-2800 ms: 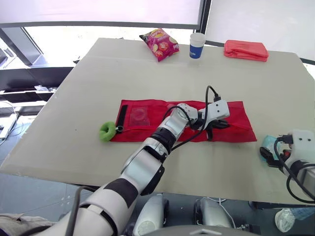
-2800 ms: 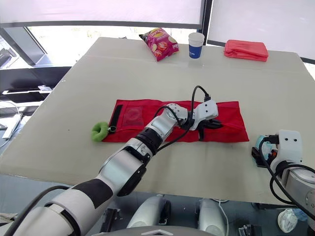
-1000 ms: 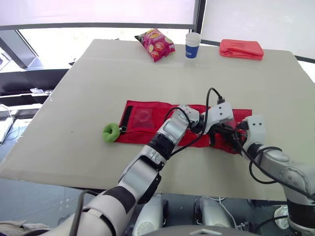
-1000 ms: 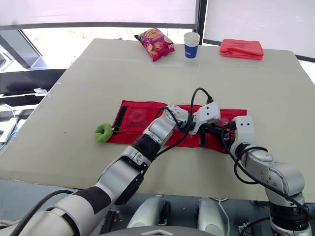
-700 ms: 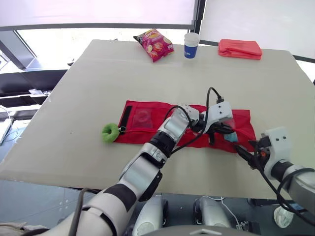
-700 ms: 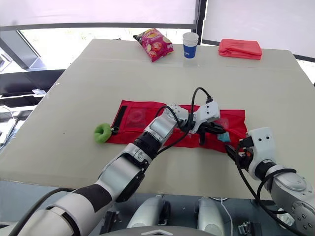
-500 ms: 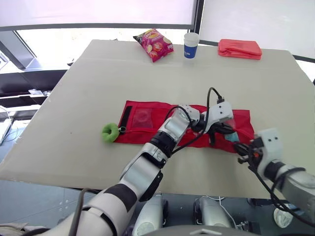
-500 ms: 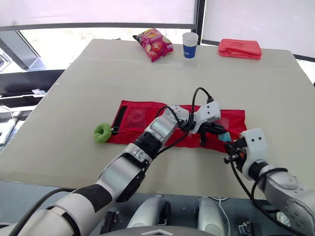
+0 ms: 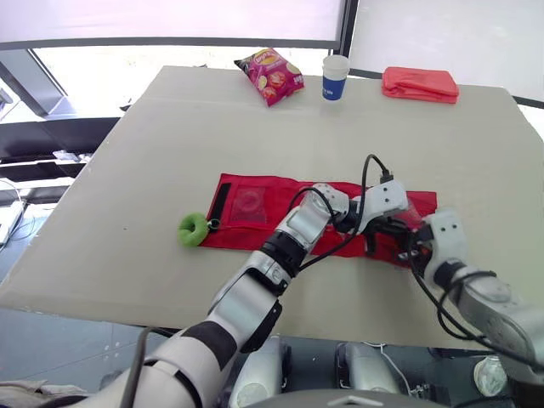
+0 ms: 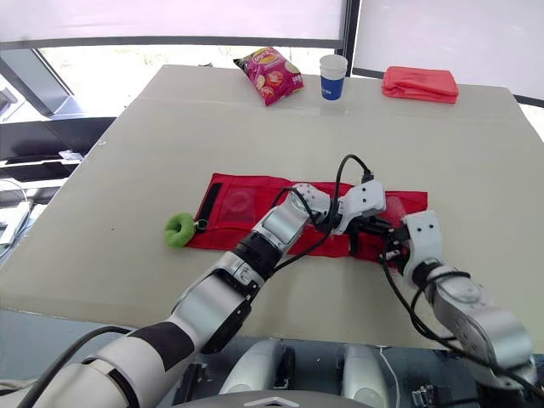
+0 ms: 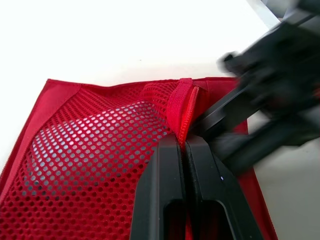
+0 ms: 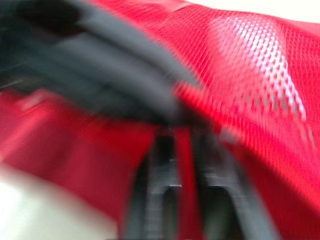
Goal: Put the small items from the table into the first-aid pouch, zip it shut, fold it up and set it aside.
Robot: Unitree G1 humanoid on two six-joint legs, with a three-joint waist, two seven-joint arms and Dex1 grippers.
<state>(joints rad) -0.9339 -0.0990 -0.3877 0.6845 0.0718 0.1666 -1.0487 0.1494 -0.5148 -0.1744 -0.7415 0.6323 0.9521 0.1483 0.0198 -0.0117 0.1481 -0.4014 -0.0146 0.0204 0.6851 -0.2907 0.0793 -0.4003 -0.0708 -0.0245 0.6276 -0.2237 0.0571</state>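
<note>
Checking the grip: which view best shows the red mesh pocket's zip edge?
The left wrist view: the red zip edge is pinched between the left gripper's fingers. Eye views show the red fabric pouch with that edge hidden under the gripper; right wrist view shows red mesh.
</note>
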